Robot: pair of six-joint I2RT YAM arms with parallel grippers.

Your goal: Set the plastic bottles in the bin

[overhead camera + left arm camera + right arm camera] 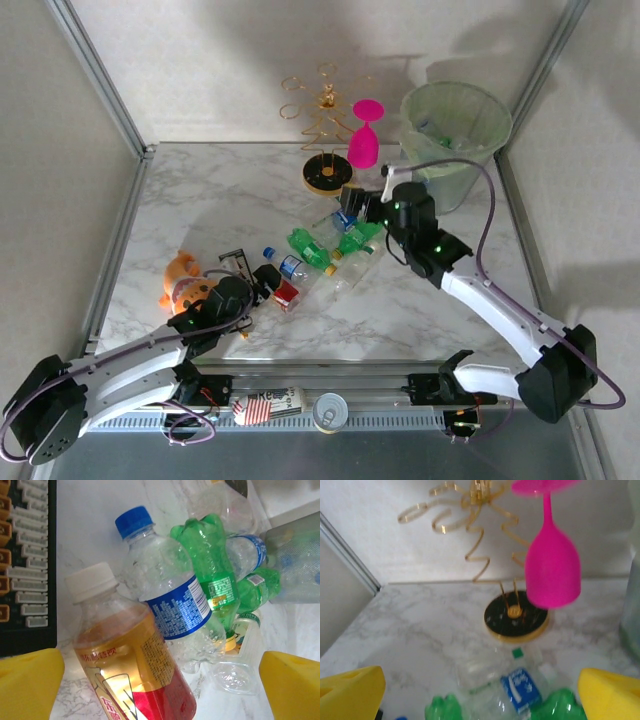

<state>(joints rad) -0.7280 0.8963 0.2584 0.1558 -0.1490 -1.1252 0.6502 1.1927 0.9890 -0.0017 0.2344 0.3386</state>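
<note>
Several plastic bottles [320, 250] lie in a heap mid-table, some green, some clear with blue labels. My left gripper [262, 285] hangs open at the heap's left end. Between its yellow fingertips [27, 680] lies a red-labelled bottle [127, 665] with a white cap, untouched. Beside that are a clear blue-capped bottle [165, 595] and a green one [212, 565]. My right gripper [365, 205] is open above the heap's far end, over a clear blue-labelled bottle [520, 687] and green bottles [445, 710]. The bin [455, 125] stands at the back right with a pale green liner.
A gold wire rack [325, 130] with a hanging pink wine glass [363, 140] stands just behind the heap, close ahead of my right gripper [480, 700]. An orange plush toy [182, 278] lies left of my left gripper. A metal can [330, 410] sits on the front rail.
</note>
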